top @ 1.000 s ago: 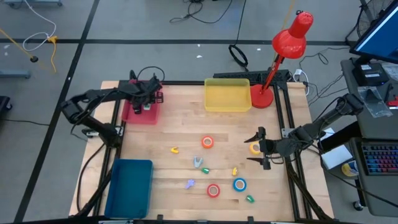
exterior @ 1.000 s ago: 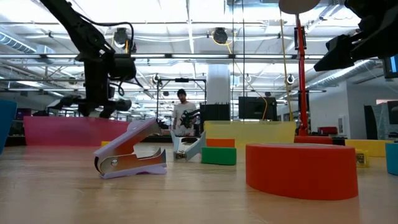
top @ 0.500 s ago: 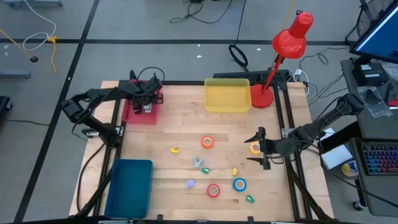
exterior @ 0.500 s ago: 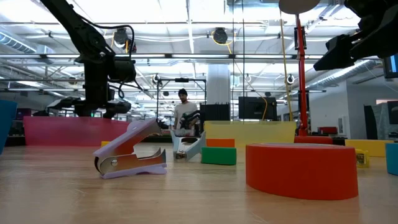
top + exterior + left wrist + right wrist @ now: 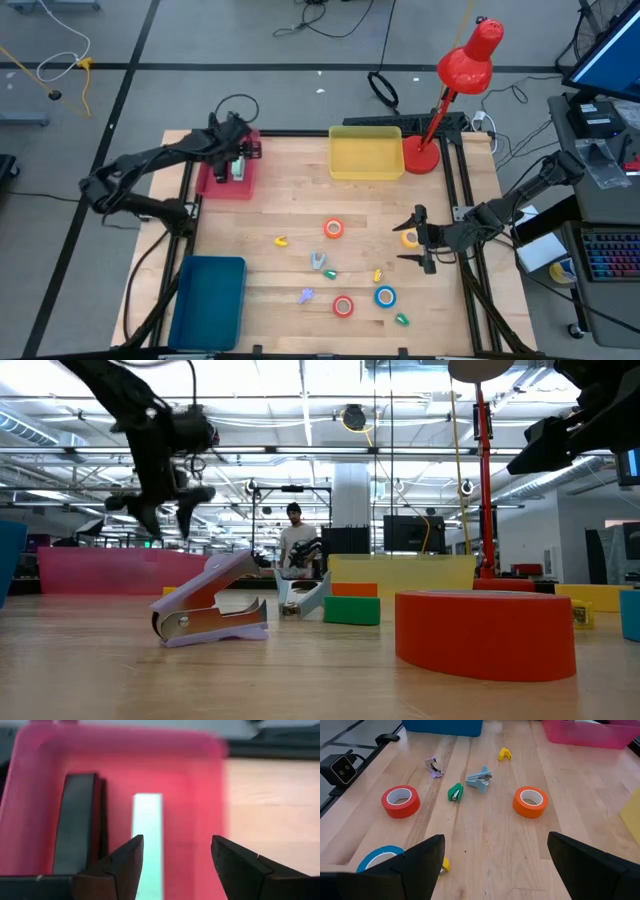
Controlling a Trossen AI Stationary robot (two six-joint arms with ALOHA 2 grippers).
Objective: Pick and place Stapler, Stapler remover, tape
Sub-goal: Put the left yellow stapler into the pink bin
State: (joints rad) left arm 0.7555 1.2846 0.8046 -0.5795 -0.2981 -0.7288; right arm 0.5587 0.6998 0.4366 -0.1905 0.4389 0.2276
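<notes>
Staplers, one dark point(image 5: 77, 822) and one pale point(image 5: 148, 827), lie in the pink tray point(image 5: 215, 180); left gripper point(image 5: 172, 855) hangs open and empty above. Right gripper point(image 5: 492, 855), open, waits beside yellow tape point(image 5: 410, 238); the yellow staple remover is likely the left's next pick

Tape rolls: four — orange point(image 5: 333, 229), red point(image 5: 343, 306), blue point(image 5: 385, 296), yellow point(image 5: 410, 238). Staple removers: six, small, assorted colours. Staplers in the pink tray point(image 5: 212, 182): two. Trays: three. Red desk lamp point(image 5: 463, 68): one.
</notes>
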